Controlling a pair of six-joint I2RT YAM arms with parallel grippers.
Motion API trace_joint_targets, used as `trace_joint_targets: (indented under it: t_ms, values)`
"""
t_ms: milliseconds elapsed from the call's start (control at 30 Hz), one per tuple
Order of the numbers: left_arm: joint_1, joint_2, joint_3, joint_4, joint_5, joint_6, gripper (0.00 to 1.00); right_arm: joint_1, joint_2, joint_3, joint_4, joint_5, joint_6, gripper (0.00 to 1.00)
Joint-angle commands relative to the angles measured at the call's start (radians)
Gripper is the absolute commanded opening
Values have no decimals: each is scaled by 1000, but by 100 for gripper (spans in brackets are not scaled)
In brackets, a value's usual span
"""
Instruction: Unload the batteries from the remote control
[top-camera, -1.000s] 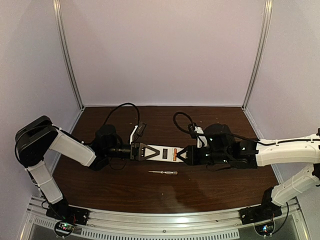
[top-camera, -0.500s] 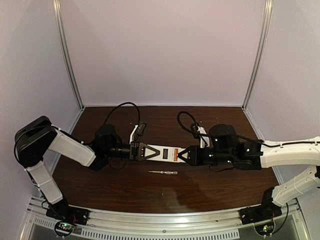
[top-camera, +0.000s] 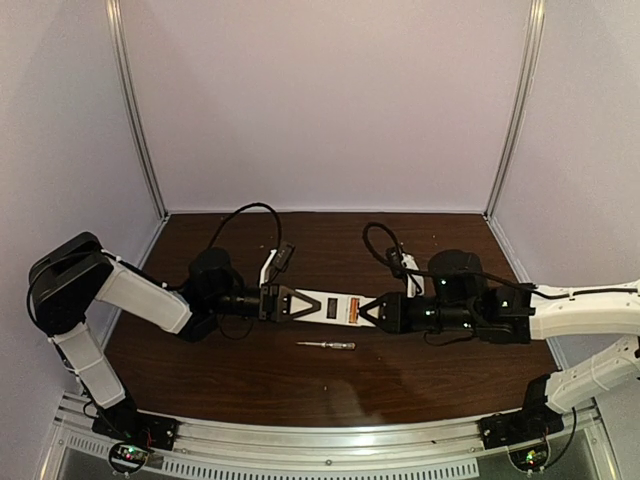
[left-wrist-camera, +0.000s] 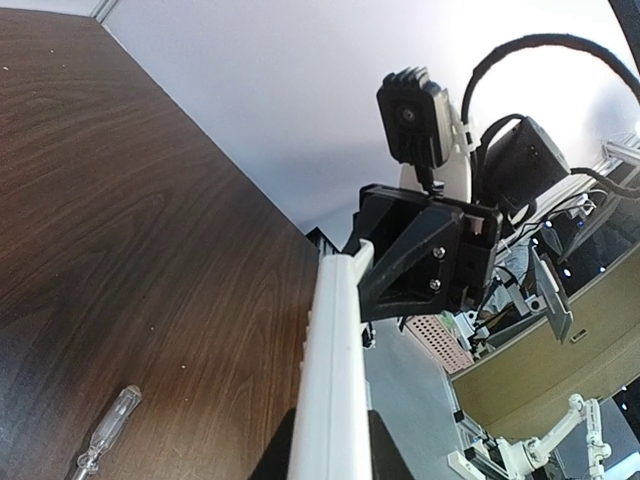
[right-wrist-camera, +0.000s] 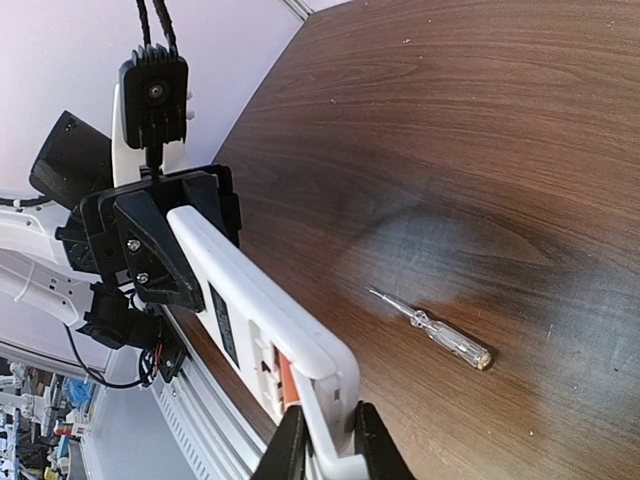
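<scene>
The white remote control (top-camera: 322, 305) is held level above the table between both grippers. My left gripper (top-camera: 288, 302) is shut on its left end; in the left wrist view the remote (left-wrist-camera: 335, 380) runs out from between my dark fingers (left-wrist-camera: 278, 455). My right gripper (top-camera: 370, 310) is shut on the white cover piece at the remote's right end (right-wrist-camera: 325, 445). The cover sits slightly slid out from the remote (right-wrist-camera: 240, 285). One orange-red battery (right-wrist-camera: 287, 372) shows in the open slot and also in the top view (top-camera: 351, 311). The dark battery is hidden.
A thin screwdriver with a clear handle (top-camera: 327, 345) lies on the brown table just in front of the remote. It also shows in the left wrist view (left-wrist-camera: 105, 430) and the right wrist view (right-wrist-camera: 440, 333). Pale walls close off the table's back and sides.
My right arm's wrist has drawn back to the right and slightly lower. The remote, the left arm and the screwdriver have stayed in place.
</scene>
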Motion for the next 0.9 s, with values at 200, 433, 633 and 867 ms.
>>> trace_joint_targets:
  t_ms: [200,433,633,867]
  values:
    - [0,-8,11,-23,-40,12,0,9,-87,-20,76,-29,18,0]
    - [0,-9,11,-23,-40,12,0,9,-120,-31,54,-3,19,0]
    - [0,-11,10,-23,-41,10,0,9,-150,-29,-9,85,16,0]
    - [0,-23,4,-32,-50,18,0,8,-166,-29,-135,256,22,0]
